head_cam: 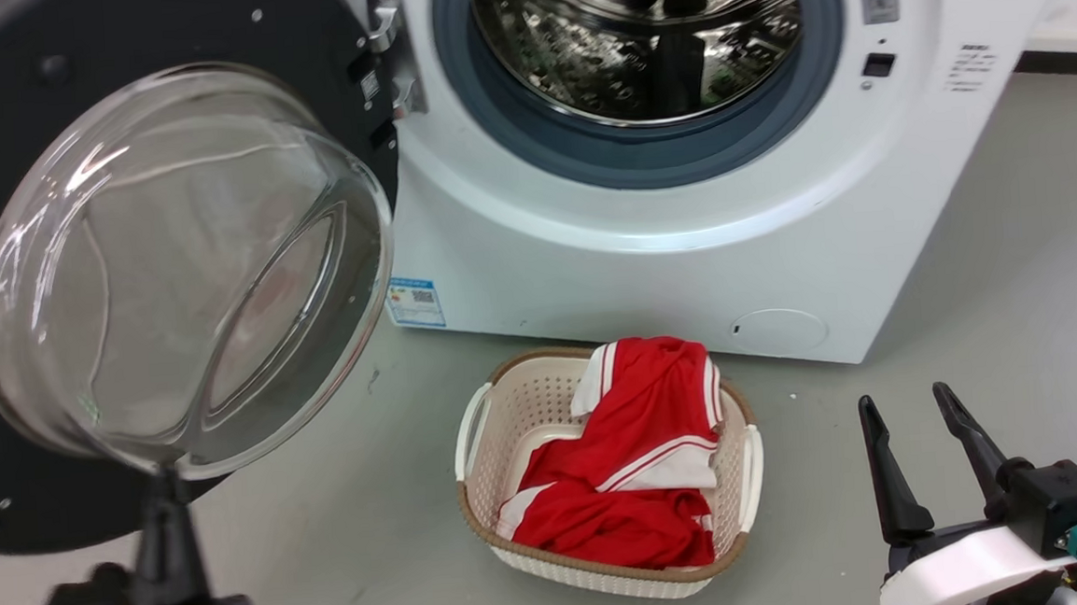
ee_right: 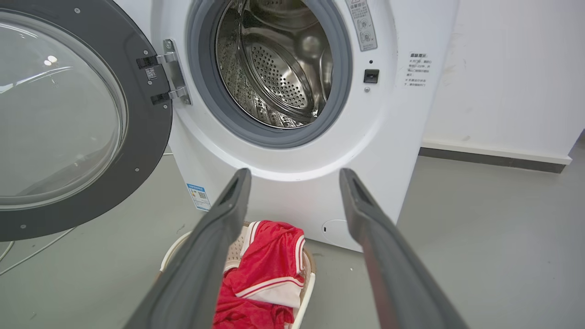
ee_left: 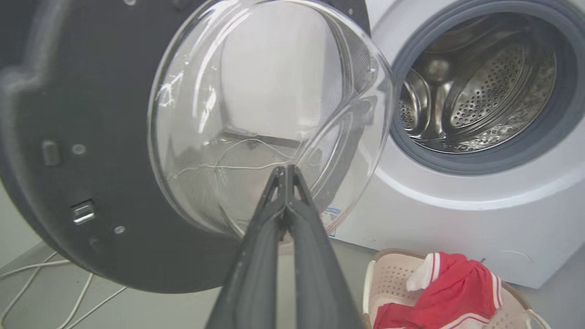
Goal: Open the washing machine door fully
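The left pincer (ee_left: 285, 170) is pinched tip to tip on nothing. Its point sits at the lower bulge of the washing machine door (head_cam: 181, 268), which stands swung wide just above and ahead of it; I cannot confirm contact. As I judge it, the narrow tips could skid off the slick curved glass, or a hard shove could strain the hinge (head_cam: 387, 40) at its stop. The basket (head_cam: 470, 438) lies to the right of the left pincer. Farther right, the right pincer (head_cam: 904, 399) gapes wide and empty. A blue-edged sticker (head_cam: 415, 303) with a QR code is too small to read, and no brand name is legible.
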Tool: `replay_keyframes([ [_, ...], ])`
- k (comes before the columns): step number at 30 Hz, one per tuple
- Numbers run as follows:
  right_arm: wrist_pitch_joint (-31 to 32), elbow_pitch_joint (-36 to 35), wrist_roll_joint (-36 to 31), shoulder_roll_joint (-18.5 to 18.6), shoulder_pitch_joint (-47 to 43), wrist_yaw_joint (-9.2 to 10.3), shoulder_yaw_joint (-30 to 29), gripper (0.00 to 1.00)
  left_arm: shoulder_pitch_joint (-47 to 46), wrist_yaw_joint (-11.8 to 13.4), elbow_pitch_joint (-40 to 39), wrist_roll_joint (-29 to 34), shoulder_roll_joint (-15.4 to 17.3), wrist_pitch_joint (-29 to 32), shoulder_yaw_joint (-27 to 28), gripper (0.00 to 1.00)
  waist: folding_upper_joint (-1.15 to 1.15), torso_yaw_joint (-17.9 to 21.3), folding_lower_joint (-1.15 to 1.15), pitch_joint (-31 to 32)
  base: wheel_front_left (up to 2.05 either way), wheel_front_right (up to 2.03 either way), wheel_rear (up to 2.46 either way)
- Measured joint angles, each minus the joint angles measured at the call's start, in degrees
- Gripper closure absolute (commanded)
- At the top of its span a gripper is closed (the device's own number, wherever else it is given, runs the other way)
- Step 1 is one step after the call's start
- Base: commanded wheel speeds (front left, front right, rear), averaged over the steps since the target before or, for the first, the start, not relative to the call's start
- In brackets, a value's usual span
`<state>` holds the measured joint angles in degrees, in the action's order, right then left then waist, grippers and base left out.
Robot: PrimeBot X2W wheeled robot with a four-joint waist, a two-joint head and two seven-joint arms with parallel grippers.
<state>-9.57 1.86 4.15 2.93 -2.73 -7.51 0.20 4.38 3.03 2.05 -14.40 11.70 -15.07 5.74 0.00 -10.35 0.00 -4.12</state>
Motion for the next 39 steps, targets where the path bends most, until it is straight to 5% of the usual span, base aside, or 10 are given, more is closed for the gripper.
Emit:
replay_keyframes([
  [8,0.0,0.1,-0.7,0.0,-0.6,0.0,-0.2,0.0,0.2,-1.5,-1.3,1.8,-4.0,0.0,-7.6,1.0,0.0,4.1,0.0,2.4,0.0,0.0,0.0],
  [9,0.1,0.0,-0.7,0.0,-0.6,0.0,-0.2,0.0,-0.4,-1.6,-0.7,1.9,-4.0,0.0,-7.8,0.77,0.0,4.6,0.0,2.6,0.0,0.0,0.0],
  [11,0.1,-0.2,-0.9,0.0,-0.6,0.0,-0.2,0.0,-1.4,-2.1,0.4,1.6,-4.0,0.0,-8.1,0.55,0.0,5.8,0.0,3.0,0.0,0.0,0.0],
  [13,0.3,-0.4,-1.1,0.0,-0.5,0.0,-0.3,0.0,-2.3,-2.3,1.4,1.7,-4.0,0.0,-8.4,0.07,0.0,7.1,0.0,3.3,0.0,0.0,0.0],
  [14,0.3,-0.5,-1.2,0.0,-0.5,0.0,-0.2,0.0,-2.7,-2.3,1.6,1.9,-4.0,0.0,-8.4,0.0,0.0,7.6,0.0,3.4,0.0,0.0,0.0],
  [23,0.6,-1.4,-1.2,0.0,-1.3,0.0,-0.8,0.0,-3.8,-2.3,4.0,2.3,-3.6,0.0,-8.2,0.0,0.0,10.9,0.0,4.4,0.0,0.0,0.0],
  [39,0.5,-1.3,-0.7,0.0,-2.0,0.0,-1.2,0.0,-4.7,-3.1,5.1,2.6,-3.4,0.0,-6.9,0.0,0.0,11.1,-0.01,4.0,0.0,0.0,0.0],
])
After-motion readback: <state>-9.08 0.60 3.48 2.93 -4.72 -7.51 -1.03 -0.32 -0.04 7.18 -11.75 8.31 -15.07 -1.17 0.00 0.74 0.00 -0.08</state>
